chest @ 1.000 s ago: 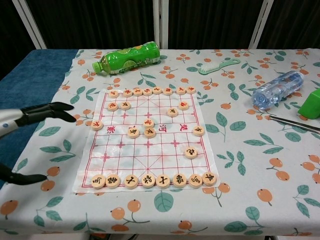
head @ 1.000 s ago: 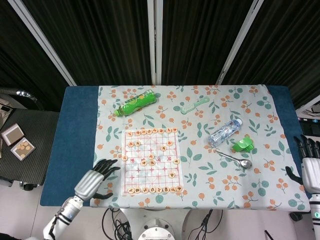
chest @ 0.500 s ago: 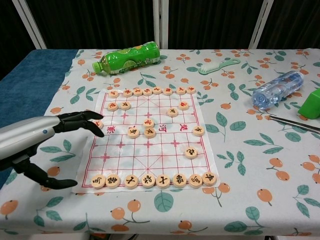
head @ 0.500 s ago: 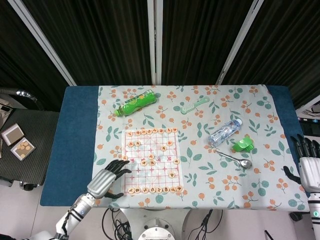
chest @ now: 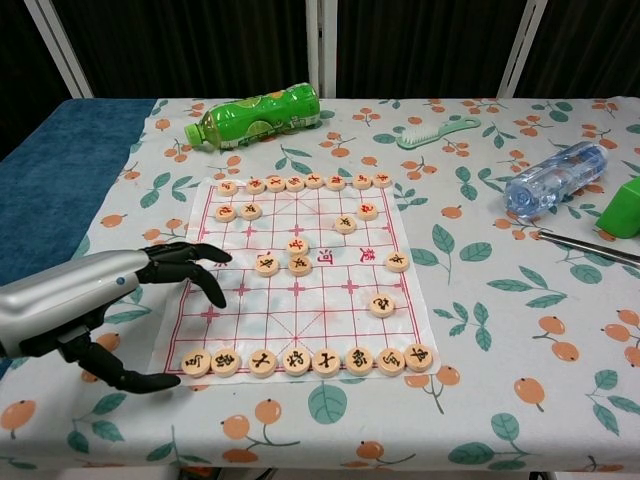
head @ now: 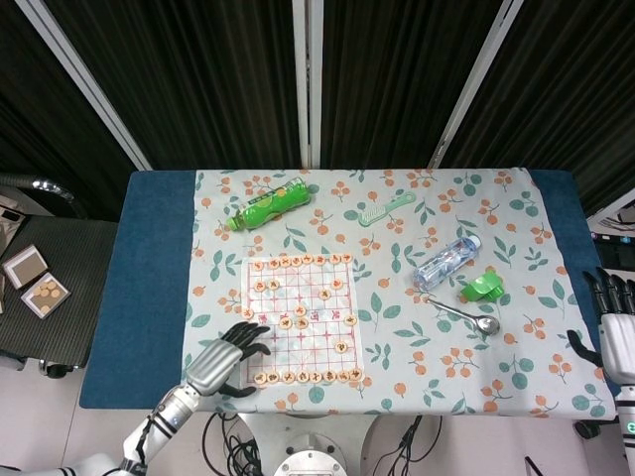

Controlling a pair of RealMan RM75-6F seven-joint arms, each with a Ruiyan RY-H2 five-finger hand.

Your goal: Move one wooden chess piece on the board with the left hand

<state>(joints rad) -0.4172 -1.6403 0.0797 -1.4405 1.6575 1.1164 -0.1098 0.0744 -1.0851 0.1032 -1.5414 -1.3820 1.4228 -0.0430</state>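
Observation:
The paper chess board [chest: 300, 275] [head: 301, 319] lies mid-table with round wooden pieces in a far row, a near row [chest: 296, 360] and several scattered in the middle [chest: 298, 246]. My left hand [chest: 95, 300] [head: 223, 359] hovers over the board's left edge, fingers spread and curved, holding nothing. Its fingertips [chest: 210, 285] reach over the left columns and cover the leftmost mid-board piece. My right hand [head: 615, 332] hangs open beyond the table's right edge, shown only in the head view.
A green bottle [chest: 255, 115] lies behind the board. A green brush [chest: 437, 131] lies at the back. A clear water bottle [chest: 555, 178], a green object [chest: 625, 208] and a metal spoon [chest: 590, 248] sit at the right.
My left hand has moved right and nearer, from over the cloth beside the board to over the board's left edge. The pieces stand as before. The right hand has barely shifted.

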